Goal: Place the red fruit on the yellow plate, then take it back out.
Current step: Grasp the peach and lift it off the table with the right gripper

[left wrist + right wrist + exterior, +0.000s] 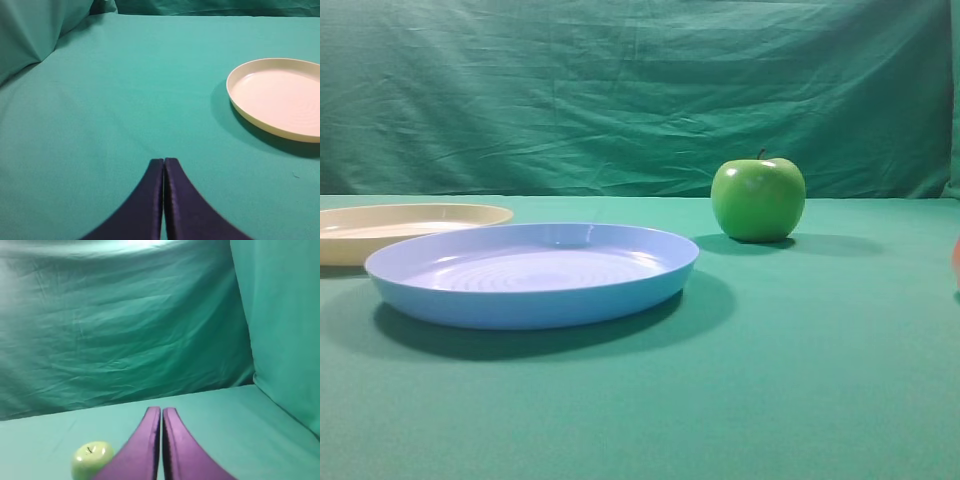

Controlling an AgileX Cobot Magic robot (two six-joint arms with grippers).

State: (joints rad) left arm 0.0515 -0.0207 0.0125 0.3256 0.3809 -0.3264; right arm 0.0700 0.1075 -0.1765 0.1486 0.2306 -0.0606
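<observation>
Both grippers are sitting pinched shut w/ nothing in them: left gripper (164, 162) hanging over bare green cloth left of the shallow round cream-yellow plastic plate (240, 107), right gripper (161, 411) pointing at the backdrop, glossy green apple (92, 459) just left of it. Red fruit (956, 262) is barely peeking in, well right of the apple. Light blue round plate (532, 300) is sitting right beside the yellow one.

A glossy green apple (758, 199) with a dark stem is sitting on teal-green cloth (770, 380). The blue plate (532, 274) is showing faint concentric rings; the yellow plate (400, 228) is looking pale cream. A pinkish-red fruit (956, 262) is edging in.
</observation>
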